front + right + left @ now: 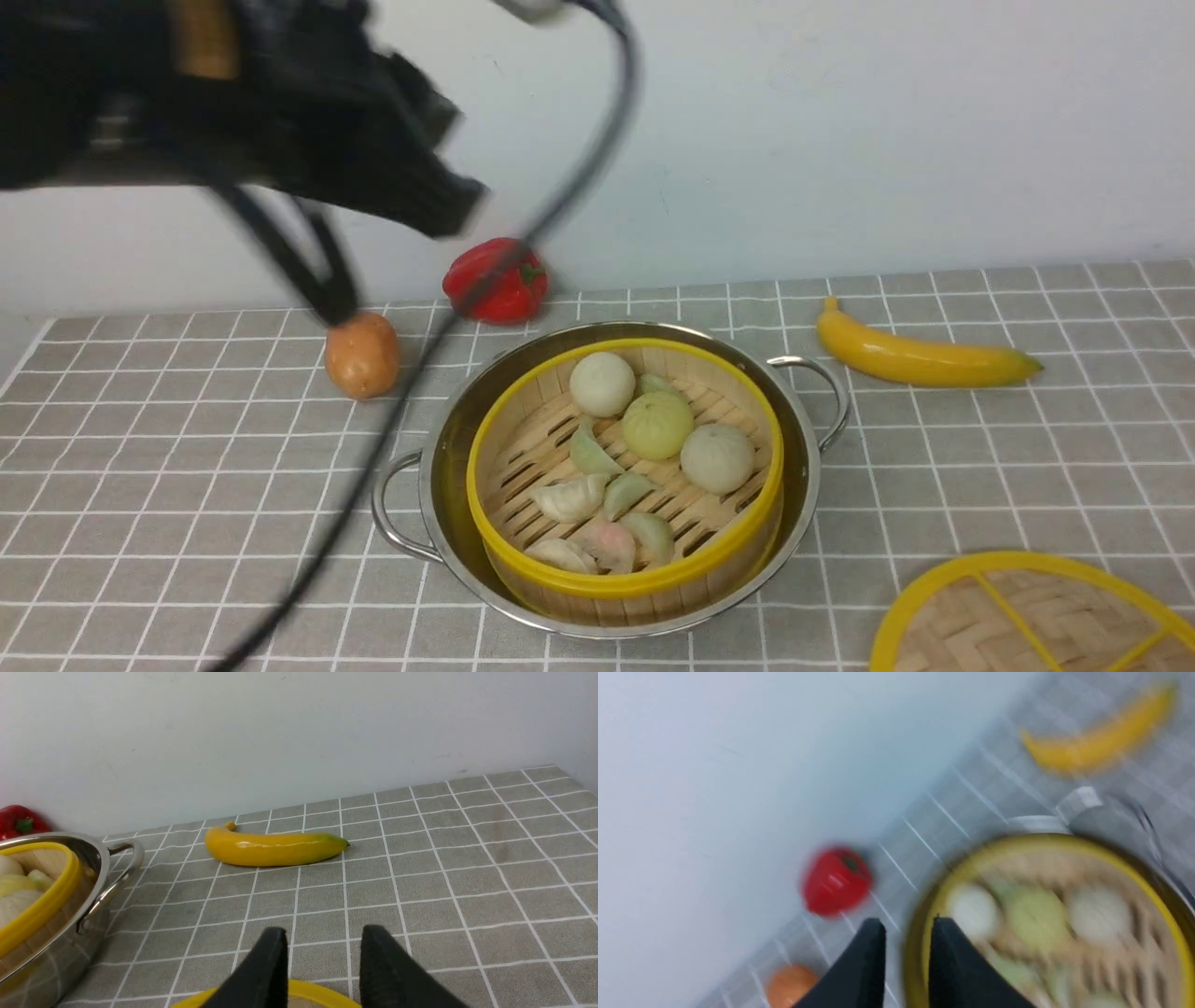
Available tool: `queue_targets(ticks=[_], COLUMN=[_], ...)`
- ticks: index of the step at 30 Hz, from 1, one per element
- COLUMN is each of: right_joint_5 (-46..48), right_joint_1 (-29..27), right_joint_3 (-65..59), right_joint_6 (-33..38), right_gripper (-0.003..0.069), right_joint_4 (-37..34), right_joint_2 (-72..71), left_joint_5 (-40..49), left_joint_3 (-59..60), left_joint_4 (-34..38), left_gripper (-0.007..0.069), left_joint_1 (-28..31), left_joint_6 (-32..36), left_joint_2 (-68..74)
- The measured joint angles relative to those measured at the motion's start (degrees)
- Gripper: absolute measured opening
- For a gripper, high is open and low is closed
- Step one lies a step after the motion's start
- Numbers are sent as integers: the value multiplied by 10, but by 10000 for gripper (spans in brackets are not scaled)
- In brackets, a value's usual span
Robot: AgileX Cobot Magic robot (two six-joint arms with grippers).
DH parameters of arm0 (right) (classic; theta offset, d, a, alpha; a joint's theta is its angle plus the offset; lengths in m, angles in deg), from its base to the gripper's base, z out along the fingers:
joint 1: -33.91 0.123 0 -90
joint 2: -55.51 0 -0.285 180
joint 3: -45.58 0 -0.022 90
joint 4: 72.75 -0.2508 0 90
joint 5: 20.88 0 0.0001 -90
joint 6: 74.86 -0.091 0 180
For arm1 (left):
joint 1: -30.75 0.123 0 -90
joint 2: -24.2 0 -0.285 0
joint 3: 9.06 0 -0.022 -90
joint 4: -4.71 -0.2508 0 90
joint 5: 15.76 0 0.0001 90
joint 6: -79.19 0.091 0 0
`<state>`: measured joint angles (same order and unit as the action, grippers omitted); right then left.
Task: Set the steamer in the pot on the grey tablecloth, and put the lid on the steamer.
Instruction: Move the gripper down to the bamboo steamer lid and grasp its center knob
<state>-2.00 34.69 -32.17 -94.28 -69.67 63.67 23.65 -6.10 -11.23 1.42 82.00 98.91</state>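
Observation:
The steamer (625, 467), a bamboo basket with yellow rims holding pale buns and dumplings, sits inside the steel pot (448, 448) on the grey tablecloth (187, 448). My left arm (280, 112) hangs blurred high at the upper left, clear of the pot. In the blurred left wrist view, the left gripper (908, 926) shows a narrow gap with nothing in it, above the steamer's (1055, 924) rim. The lid (1027, 616) lies flat at the front right. My right gripper (322, 938) stands open and empty well above the table.
A red pepper (495, 280) and a brown potato (362, 355) lie behind and left of the pot. A yellow banana (920, 359) lies behind it to the right. A black cable (392, 411) hangs from the left arm across the cloth beside the pot's left handle (387, 513).

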Motion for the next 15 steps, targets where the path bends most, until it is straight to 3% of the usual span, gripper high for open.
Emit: queue_targets(ticks=[2,3,7,12,15], right_joint_5=[0,0,0,0,0], right_joint_1=[0,0,0,0,0], right_joint_3=[0,0,0,0,0], right_joint_6=[0,0,0,0,0], right_gripper=[240,240,240,240,240], right_joint_4=[0,0,0,0,0], right_joint_2=[0,0,0,0,0], left_joint_5=[-74,-127,-202,-220,-235], left_joint_3=[81,144,321,564,651], left_joint_4=[27,48,94,149,159], left_gripper=[135,135,137,148,148], left_joint_1=[74,144,278,366,377], left_joint_6=[-3,-3,-4,-7,-7], left_joint_2=[-77,-139,-287,-501,-577])
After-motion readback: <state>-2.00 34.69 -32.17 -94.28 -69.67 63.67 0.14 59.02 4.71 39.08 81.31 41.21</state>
